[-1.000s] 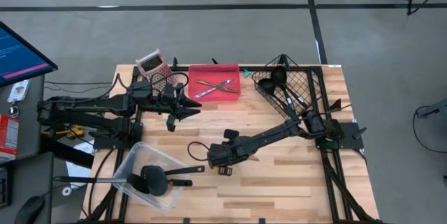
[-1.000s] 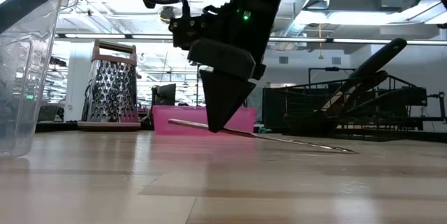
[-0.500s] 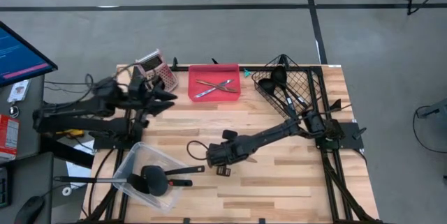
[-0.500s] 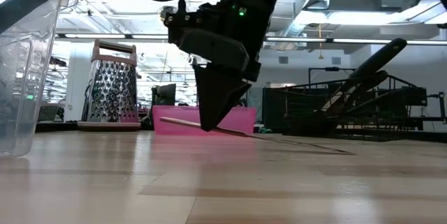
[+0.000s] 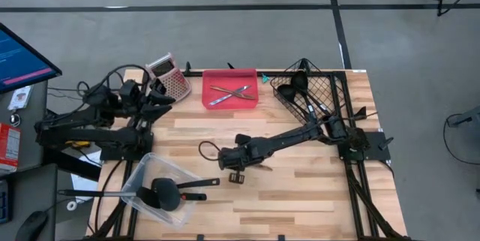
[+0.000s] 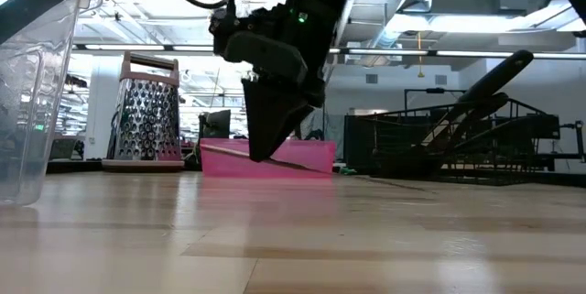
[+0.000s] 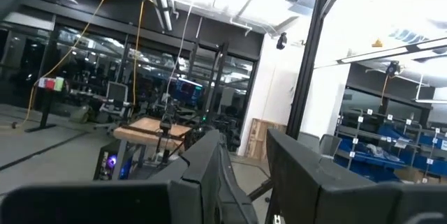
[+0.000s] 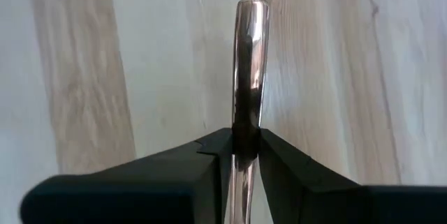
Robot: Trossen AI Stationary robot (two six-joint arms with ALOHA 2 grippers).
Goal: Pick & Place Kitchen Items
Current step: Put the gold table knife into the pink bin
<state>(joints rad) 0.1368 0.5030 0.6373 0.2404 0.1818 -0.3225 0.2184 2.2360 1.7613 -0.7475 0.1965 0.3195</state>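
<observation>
Here the right gripper [image 8: 246, 155] pinches a shiny metal utensil [image 8: 248, 63], seemingly near-level, lengthwise.

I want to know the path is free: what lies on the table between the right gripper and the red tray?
In the high view, only bare wood lies between the right gripper, shut on a thin metal utensil, and the red tray. Nothing stands on that stretch.

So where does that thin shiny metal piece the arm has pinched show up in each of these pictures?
High view: hidden under the right gripper, mid-table.
Low view: thin metal utensil slants from the fingers in front of the pink tray.
Left wrist view: not in it.
Right wrist view: centre, clamped between the fingers.
Shared landmark: the right gripper.
</observation>
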